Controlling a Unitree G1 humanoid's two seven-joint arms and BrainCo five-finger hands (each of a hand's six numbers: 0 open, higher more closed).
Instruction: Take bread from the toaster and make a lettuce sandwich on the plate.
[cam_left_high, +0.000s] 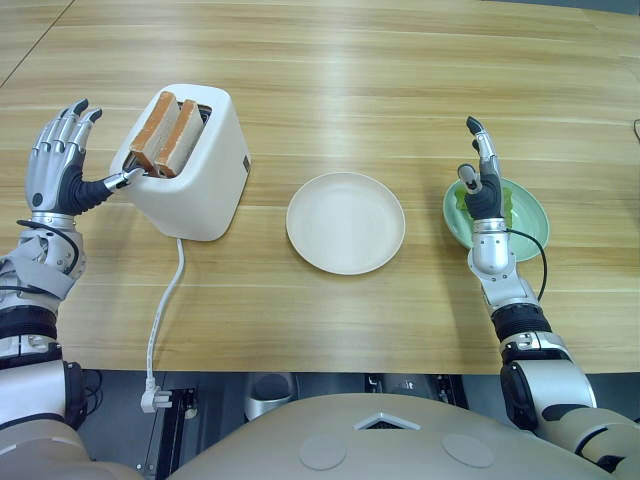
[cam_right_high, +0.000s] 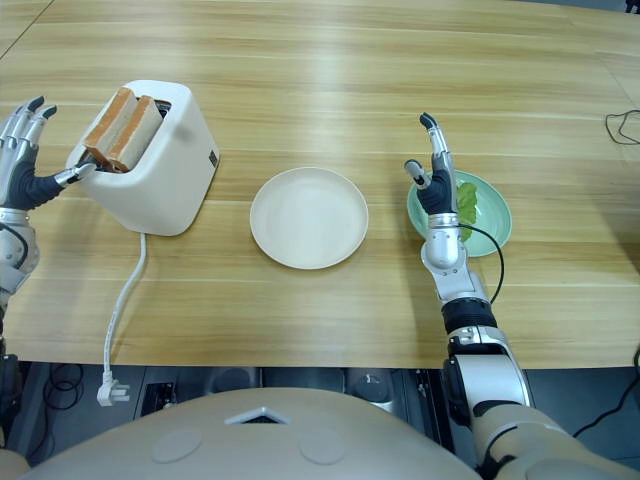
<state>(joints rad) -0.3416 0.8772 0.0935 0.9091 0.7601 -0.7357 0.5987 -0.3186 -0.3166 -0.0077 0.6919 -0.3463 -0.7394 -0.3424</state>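
Two toasted bread slices (cam_right_high: 122, 128) stood upright in the slots of a white toaster (cam_right_high: 165, 190) on the wooden surface (cam_right_high: 400, 80) — its cord (cam_right_high: 124, 295) trailing off the near edge. The left hand (cam_right_high: 22, 160) was raised just beside the toaster's left side, fingers spread, thumb pointing at its top edge. A cream plate (cam_right_high: 308, 218) lay at centre. The right hand (cam_right_high: 437, 185) was held upright, fingers uncurled, over the left rim of a green dish (cam_right_high: 497, 232) holding lettuce (cam_right_high: 468, 200).
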